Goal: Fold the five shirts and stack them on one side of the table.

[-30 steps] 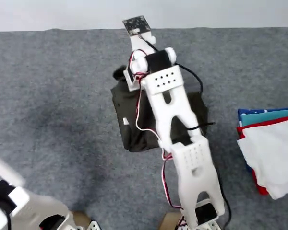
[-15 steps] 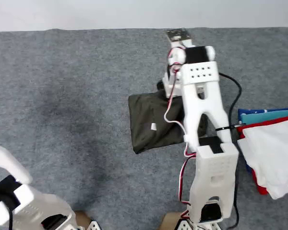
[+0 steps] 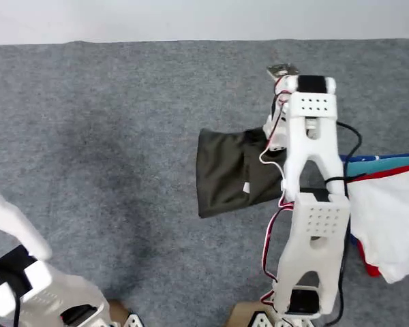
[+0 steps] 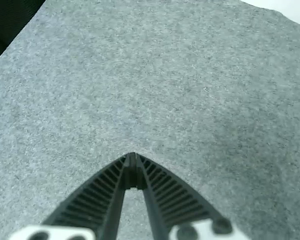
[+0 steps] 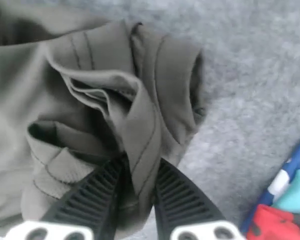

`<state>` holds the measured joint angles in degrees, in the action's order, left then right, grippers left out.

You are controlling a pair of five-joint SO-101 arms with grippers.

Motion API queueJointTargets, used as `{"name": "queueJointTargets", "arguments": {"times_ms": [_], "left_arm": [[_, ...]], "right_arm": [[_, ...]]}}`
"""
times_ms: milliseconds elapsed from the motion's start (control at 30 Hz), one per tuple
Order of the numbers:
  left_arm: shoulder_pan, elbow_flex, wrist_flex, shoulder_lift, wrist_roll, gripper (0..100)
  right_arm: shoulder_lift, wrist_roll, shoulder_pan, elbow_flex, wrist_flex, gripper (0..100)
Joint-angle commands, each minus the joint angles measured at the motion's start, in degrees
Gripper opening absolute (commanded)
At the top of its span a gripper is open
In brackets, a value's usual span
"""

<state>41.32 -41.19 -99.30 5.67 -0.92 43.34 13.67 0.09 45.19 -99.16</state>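
From above: a folded dark shirt (image 3: 225, 174) flat on the grey mat (image 3: 109, 122), a little right of the middle, with the right arm (image 3: 310, 170) stretched out over the edge nearest the pile. Just beyond, at the right side of the table, a stack (image 3: 388, 218) of folded shirts, white on top, with red, teal and blue edges beneath. Four there by the look of it, so probably the last one left to add. Shirt and stack do not touch. Left arm (image 3: 27, 286) tucked at the near left corner, well apart from the cloth, presumably parked out of the way. From the left wrist: left gripper (image 4: 132, 167) pressed together at the tips, holding nothing, poised over bare mat. From the right wrist: right gripper (image 5: 137, 182) clamped on a bunched fold at the dark shirt's edge, cloth pinched between the ribbed fingers (image 5: 97, 192) and puckered up around them. Gripped on the side facing the stack, most likely so as to fold the held part over onto the rest of the shirt, toward the right. Only some layers visibly caught, so could unfold or slip loose if pulled hard. Corner of the stack close by, parted from the shirt by a strip of mat.
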Motion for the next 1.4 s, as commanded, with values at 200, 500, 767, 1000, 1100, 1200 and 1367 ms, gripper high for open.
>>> {"name": "queueJointTargets", "arguments": {"times_ms": [200,500,767,1000,1100,1200,1367], "left_arm": [[-0.3,-0.6,-1.1,-3.2,-0.6,0],[-0.3,-0.5,-1.1,-5.8,-0.6,0],[-0.1,-0.1,-1.1,-7.0,-0.3,0],[-0.3,-0.1,-1.1,-7.1,-0.3,0],[-0.1,-0.1,-1.2,-7.1,-0.3,0],[-0.1,-0.1,-1.2,-7.1,-0.3,0],[-0.3,0.0,-1.2,-8.0,-0.3,0]], "right_arm": [[-1.0,3.3,2.2,0.6,6.3,0.9],[-0.4,3.9,1.1,0.6,7.3,4.8],[-7.4,5.9,0.4,9.1,-3.0,25.3],[-16.8,5.6,0.0,9.6,-3.6,25.2],[-20.5,2.2,-1.5,6.3,-3.6,25.1],[-22.1,-1.4,-5.3,-1.1,-3.5,22.7],[-21.6,-4.3,-12.9,-8.4,-3.2,3.3]]}}
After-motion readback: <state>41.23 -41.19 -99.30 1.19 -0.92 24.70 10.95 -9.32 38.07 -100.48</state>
